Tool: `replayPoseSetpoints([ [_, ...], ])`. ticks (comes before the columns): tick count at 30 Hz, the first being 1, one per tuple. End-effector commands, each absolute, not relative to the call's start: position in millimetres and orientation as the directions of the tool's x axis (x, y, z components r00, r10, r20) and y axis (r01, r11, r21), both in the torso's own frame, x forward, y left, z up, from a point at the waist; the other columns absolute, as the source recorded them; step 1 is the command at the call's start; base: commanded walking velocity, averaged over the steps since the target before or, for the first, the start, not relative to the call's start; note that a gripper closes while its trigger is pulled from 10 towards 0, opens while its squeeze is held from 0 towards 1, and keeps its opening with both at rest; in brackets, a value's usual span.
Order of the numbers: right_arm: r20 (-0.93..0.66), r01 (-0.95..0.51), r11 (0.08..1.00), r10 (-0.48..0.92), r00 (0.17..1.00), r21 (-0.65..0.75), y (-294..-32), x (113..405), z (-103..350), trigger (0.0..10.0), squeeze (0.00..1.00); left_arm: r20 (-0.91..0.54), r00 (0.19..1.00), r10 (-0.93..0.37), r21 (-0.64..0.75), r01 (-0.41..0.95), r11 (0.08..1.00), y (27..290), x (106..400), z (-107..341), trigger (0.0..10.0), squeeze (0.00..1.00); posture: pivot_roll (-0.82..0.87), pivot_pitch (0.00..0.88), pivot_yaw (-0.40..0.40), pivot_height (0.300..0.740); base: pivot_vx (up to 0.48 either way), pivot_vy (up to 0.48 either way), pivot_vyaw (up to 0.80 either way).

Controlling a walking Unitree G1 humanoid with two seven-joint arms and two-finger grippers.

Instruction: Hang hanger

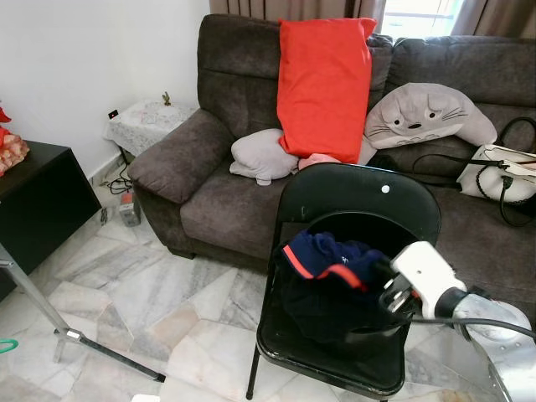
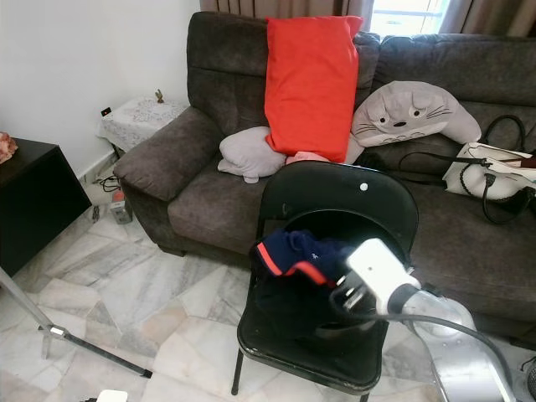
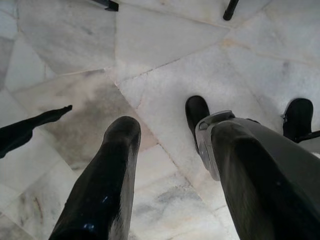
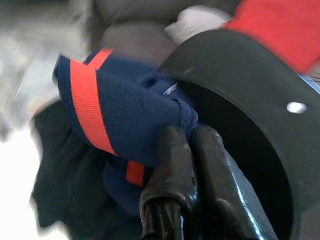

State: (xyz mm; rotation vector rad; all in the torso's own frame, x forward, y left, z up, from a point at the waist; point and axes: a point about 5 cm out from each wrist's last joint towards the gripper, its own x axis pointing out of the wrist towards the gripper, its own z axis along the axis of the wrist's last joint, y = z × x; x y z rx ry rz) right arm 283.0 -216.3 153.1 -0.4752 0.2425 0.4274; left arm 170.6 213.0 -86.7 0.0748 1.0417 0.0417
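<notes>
Hanger: not discernible. Navy garment with orange stripe, lower centre, pinched between closed right gripper fingers, still draped on black folding chair. Left gripper spread, empty, idle above marble floor.

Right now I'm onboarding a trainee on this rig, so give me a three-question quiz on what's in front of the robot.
1. True or false: the right gripper is shut on the navy garment.
2. What does the garment hang over? A) sofa B) black chair C) side table
3. Fill in: the left gripper points down at the ___ floor.

Key: 1 true; 2 B; 3 marble
</notes>
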Motion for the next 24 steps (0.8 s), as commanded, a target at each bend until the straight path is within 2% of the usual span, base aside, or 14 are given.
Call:
replayPoseSetpoints([
  [1, -0.184, -0.359, 0.893, 0.317, 0.93, -0.273, -208, 271, 166, 0.0, 0.0, -0.865, 0.495, 0.086, 0.105, 0.012, 0.994, 217, 168, -87, 10.0, 0.0, -0.13, 0.019, 0.05, 0.74, 0.0, 0.0, 0.0],
  [3, -0.167, -0.326, 0.915, 0.293, 0.942, -0.238, -207, 267, 165, 0.0, 0.0, -0.864, 0.495, 0.086, 0.106, 0.011, 0.994, 217, 168, -87, 10.0, 0.0, -0.13, 0.018, 0.05, 0.74, 0.0, 0.0, 0.0],
  [6, -0.143, -0.19, 0.979, 0.178, 0.974, -0.079, -211, 255, 155, 0.0, 0.0, -0.864, 0.496, 0.087, 0.108, 0.014, 0.994, 217, 168, -87, 10.0, 0.0, -0.15, 0.018, 0.052, 0.74, 0.0, 0.0, 0.0],
  [9, -0.184, -0.08, 0.994, 0.092, 0.979, 0.071, -213, 242, 138, 0.0, 0.0, -0.864, 0.496, 0.086, 0.11, 0.019, 0.994, 217, 168, -87, 10.0, 0.0, -0.15, 0.017, 0.052, 0.74, 0.0, 0.0, 0.0],
  [12, -0.25, 0.012, 0.994, 0.016, 0.968, 0.108, -217, 232, 121, 0.0, 0.0, -0.864, 0.497, 0.086, 0.111, 0.022, 0.994, 217, 169, -87, 10.0, 0.0, -0.15, 0.015, 0.052, 0.74, 0.0, 0.0, 0.0],
  [14, -0.277, 0.12, 0.985, -0.081, 0.957, 0.126, -226, 230, 114, 0.0, 0.0, -0.863, 0.497, 0.086, 0.111, 0.022, 0.994, 217, 169, -87, 10.0, 0.0, -0.15, 0.015, 0.052, 0.74, 0.0, 0.0, 0.0],
  [15, -0.277, 0.12, 0.985, -0.081, 0.957, 0.126, -226, 230, 114, 0.0, 0.0, -0.863, 0.497, 0.086, 0.111, 0.022, 0.994, 217, 169, -87, 10.0, 0.0, -0.15, 0.015, 0.052, 0.74, 0.0, 0.0, 0.0],
  [16, -0.289, 0.231, 0.955, -0.172, 0.942, 0.184, -235, 228, 110, 0.0, 0.0, -0.863, 0.498, 0.086, 0.112, 0.022, 0.993, 217, 169, -87, 10.0, 0.0, -0.14, 0.01, 0.05, 0.74, 0.0, 0.0, 0.0],
  [17, -0.289, 0.231, 0.955, -0.172, 0.942, 0.184, -235, 228, 110, 0.0, 0.0, -0.863, 0.498, 0.086, 0.112, 0.022, 0.993, 217, 169, -87, 10.0, 0.0, -0.14, 0.01, 0.05, 0.74, 0.0, 0.0, 0.0],
  [18, -0.308, 0.306, 0.921, -0.226, 0.924, 0.24, -239, 225, 106, 0.0, 0.0, -0.863, 0.498, 0.087, 0.112, 0.021, 0.993, 218, 168, -87, 10.0, 0.0, -0.15, 0.008, 0.049, 0.74, 0.0, 0.0, 0.0],
  [24, -0.4, 0.397, 0.849, -0.249, 0.882, 0.348, -240, 216, 89, 0.0, 0.0, -0.864, 0.496, 0.088, 0.114, 0.022, 0.993, 218, 168, -87, 10.0, 0.0, -0.15, 0.01, 0.051, 0.74, 0.0, 0.0, 0.0],
])
